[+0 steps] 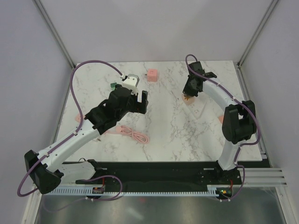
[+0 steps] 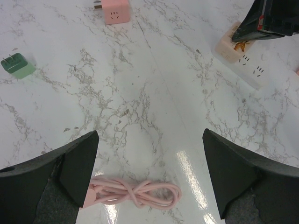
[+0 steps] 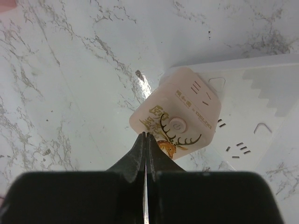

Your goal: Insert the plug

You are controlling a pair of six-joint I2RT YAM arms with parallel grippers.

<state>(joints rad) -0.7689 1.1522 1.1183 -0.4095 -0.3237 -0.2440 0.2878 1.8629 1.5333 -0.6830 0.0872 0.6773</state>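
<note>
From above, we note the left gripper (image 1: pixel 139 102) poised over the white marble tabletop (image 1: pixel 173 128), the right gripper (image 1: pixel 188 94) low at the white power strip (image 1: pixel 197 109). Left wrist: jaws spread wide, holding nothing; a coiled pink cable (image 2: pixel 140 193) lies below them, a pink cube adapter (image 2: pixel 115 10) and green plug (image 2: pixel 16 65) farther off. Right wrist: fingers pressed fully together, gripping nothing, tips at the edge of the beige square deer-printed plug (image 3: pixel 180 119), which sits askew on the strip's end.

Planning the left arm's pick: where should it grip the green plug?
Probably from above, across the boxy body of the green plug: it lies on the table with its prongs sticking out sideways at one end, so the jaws should close on the plain sides, leaving the prongs free.
</note>
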